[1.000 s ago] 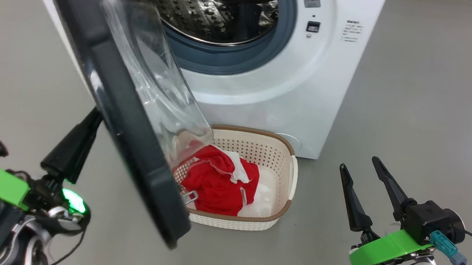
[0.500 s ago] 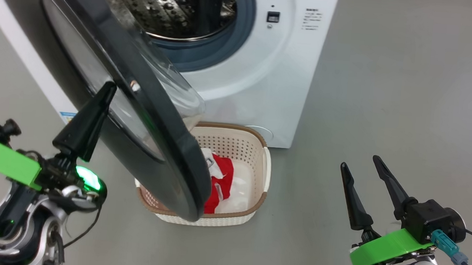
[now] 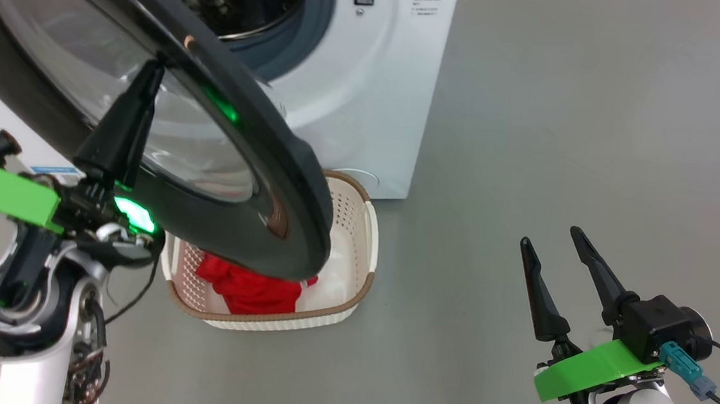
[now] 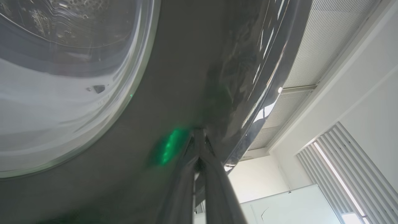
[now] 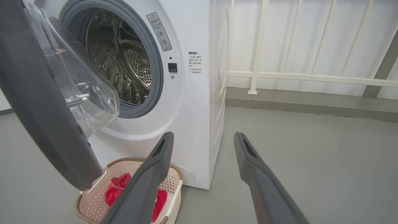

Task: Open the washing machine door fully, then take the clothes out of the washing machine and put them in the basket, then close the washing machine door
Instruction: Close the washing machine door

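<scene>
My left claw [image 3: 149,76] has its 2 fingers pressed together, with the tips touching the outer face of the door [image 3: 285,177] on the black rim just beside the glass. The door stands partly open, swung out from the washer [image 3: 368,100] and hanging over the basket [image 3: 367,228]. The clothes [image 3: 250,286] lie in the basket, which sits on the floor just in front of the washer. My right claw [image 3: 550,237] hovers well apart to the right, its fingers spread and holding nothing.
</scene>
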### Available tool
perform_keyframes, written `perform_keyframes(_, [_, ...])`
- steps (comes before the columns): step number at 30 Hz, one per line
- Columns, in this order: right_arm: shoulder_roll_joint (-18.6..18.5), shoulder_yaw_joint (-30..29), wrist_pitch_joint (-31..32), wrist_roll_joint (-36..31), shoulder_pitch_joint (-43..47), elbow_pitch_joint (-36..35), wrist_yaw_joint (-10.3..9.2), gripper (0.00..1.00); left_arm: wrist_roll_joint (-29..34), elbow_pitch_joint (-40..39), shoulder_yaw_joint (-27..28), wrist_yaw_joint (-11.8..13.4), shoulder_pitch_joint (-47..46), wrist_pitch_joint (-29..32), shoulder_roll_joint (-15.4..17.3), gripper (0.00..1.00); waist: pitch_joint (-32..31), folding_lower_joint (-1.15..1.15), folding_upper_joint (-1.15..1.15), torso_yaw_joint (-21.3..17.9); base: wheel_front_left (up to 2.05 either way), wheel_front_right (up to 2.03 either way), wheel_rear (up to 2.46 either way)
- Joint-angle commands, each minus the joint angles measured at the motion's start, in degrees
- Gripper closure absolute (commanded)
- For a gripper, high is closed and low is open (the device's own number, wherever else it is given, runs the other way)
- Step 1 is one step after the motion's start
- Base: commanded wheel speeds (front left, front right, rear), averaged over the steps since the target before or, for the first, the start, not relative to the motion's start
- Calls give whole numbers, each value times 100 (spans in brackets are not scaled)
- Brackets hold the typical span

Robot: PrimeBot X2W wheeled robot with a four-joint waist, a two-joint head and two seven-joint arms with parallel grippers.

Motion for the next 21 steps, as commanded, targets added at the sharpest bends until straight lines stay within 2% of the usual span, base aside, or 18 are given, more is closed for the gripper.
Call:
perform_keyframes(1, [11,119,-36,63,-175,-136,35,0,56,-95,98,-102,-256,-22,80,100,113,0,0,-121,0,0,0])
perform_keyframes(21, [11,208,-36,68,-256,-160,35,0,158,748,15,-521,-1253,-212,123,100,469,0,0,-509,0,0,0])
